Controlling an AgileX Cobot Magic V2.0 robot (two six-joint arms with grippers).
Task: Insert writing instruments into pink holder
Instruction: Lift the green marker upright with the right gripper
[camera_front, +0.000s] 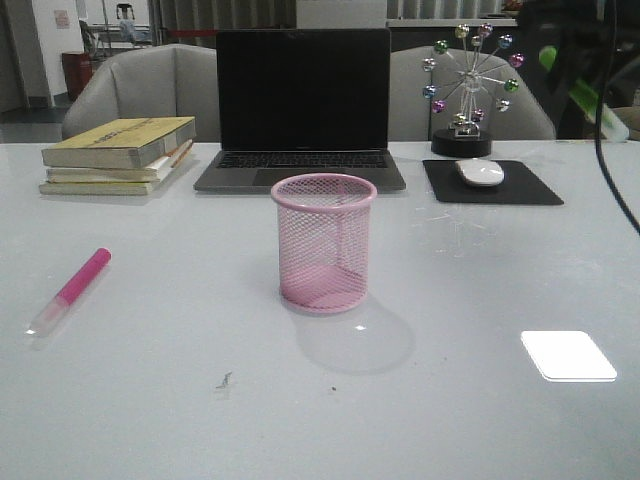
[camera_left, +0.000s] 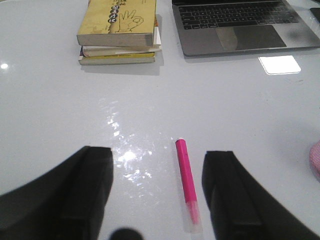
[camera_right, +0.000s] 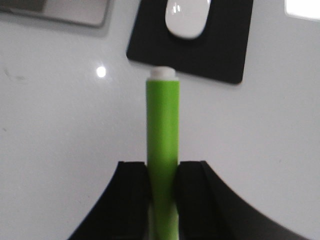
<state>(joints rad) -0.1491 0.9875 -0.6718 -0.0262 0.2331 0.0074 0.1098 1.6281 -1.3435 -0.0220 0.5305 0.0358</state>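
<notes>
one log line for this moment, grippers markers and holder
left gripper: open over pink marker lying on table | right gripper: shut on green marker, raised | pink holder: upright, empty

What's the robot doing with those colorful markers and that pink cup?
The robot is putting markers into the pink holder, which stands empty in the middle of the table. Its right gripper is clamped on the green marker and holds it above the table, near the mouse pad. The pink marker lies flat on the table, and the left gripper hovers over it with its fingers open on either side. Nothing is in the cup yet.
</notes>
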